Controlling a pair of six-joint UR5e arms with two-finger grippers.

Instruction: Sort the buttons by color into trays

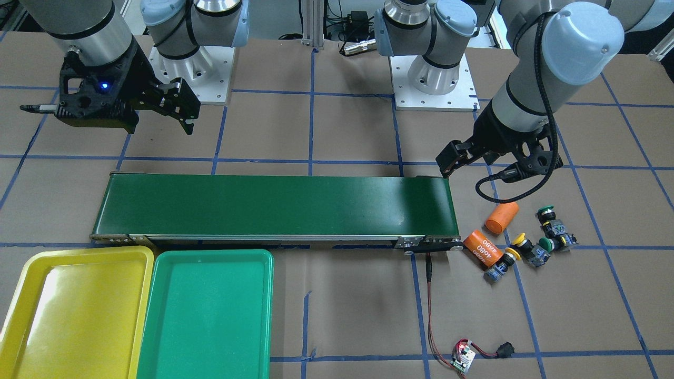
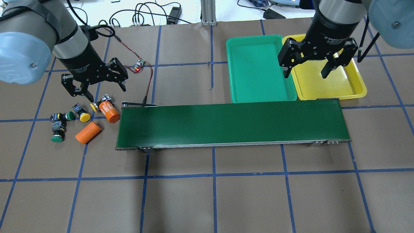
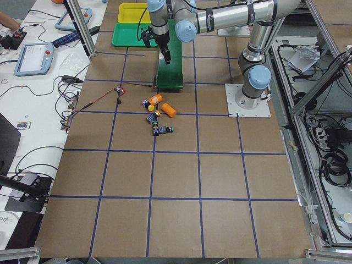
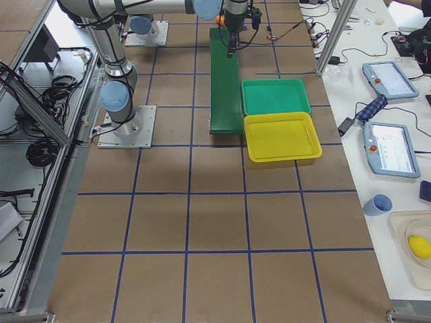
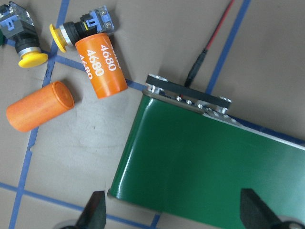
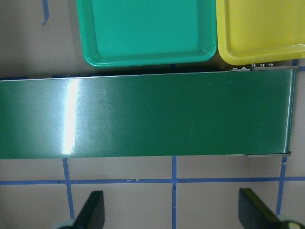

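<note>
Four buttons lie on the brown table off the left end of the belt. Two are yellow-capped (image 2: 84, 117) (image 2: 94, 106) and two are green-capped (image 2: 69, 115) (image 2: 57, 138). My left gripper (image 2: 105, 90) hangs open and empty high above the belt's left end. Its wrist view shows both yellow buttons (image 5: 28, 52) (image 5: 76, 31). My right gripper (image 2: 305, 73) is open and empty above the belt beside the green tray (image 2: 255, 68) and the yellow tray (image 2: 339, 84). Both trays are empty.
A long dark green conveyor belt (image 2: 229, 124) runs across the middle of the table. Two orange cylinders, one marked "4680" (image 2: 109, 111) and one plain (image 2: 88, 132), lie among the buttons. A small circuit board (image 2: 139, 64) with a red wire sits beyond the belt's left end.
</note>
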